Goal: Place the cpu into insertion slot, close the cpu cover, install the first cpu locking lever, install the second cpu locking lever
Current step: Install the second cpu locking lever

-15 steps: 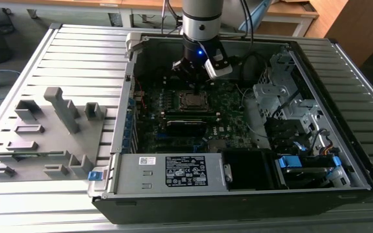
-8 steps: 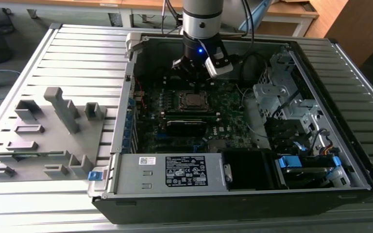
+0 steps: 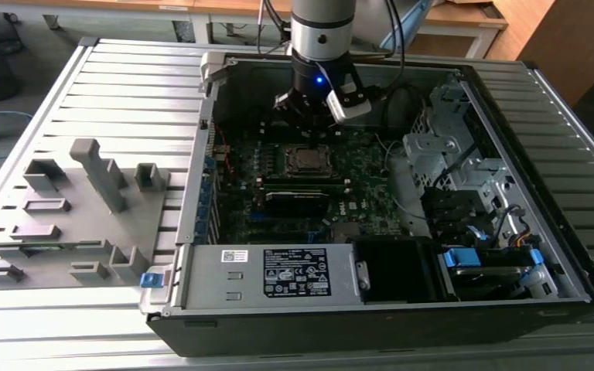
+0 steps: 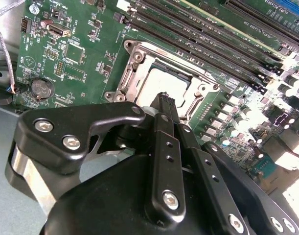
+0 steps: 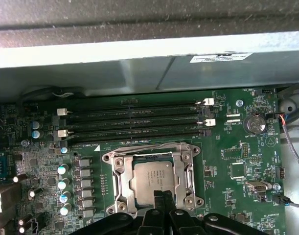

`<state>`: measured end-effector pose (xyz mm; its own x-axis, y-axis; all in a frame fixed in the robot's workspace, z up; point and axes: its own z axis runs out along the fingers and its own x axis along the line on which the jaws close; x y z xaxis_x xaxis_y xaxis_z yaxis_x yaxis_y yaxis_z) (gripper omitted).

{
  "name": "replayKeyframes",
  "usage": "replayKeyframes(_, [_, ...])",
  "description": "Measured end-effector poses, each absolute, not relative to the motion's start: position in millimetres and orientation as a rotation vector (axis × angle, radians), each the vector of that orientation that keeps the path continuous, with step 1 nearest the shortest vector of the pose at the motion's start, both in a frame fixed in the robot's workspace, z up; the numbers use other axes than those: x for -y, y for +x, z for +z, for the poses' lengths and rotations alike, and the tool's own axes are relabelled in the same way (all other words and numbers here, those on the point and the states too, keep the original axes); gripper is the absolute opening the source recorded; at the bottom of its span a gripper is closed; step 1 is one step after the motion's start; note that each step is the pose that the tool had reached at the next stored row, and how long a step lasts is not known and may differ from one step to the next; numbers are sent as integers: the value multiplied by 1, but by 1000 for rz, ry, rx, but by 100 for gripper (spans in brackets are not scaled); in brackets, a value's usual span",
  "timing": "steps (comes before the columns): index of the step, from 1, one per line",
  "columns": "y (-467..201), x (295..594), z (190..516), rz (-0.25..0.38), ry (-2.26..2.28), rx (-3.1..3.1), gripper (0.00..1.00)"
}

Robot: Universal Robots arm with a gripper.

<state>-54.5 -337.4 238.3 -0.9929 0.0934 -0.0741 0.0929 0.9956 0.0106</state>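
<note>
The cpu [image 5: 154, 180] sat flat in the insertion slot [image 5: 121, 181] with the cpu cover [image 5: 188, 169] down around it, and the gripper [image 5: 161, 196], fingers pinched shut on nothing, hovered at the socket's edge, so the lever work looked underway, calling for careful, precise pressure.

The cpu [image 5: 153, 183], a flat square chip with a dull silver-grey top, lies level inside the insertion slot [image 5: 121, 211] on the green motherboard, just beside the rows of long black memory slots. The cpu cover [image 5: 188, 172], a shiny silver metal frame with a square window, lies flat around the chip, its window showing the chip's top. In the exterior view the socket sits near the middle of the board.
</note>
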Motion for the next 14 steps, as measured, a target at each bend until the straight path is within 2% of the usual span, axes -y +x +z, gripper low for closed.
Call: replayKeyframes(14, [-51,337,240,7,143,-3129,11])
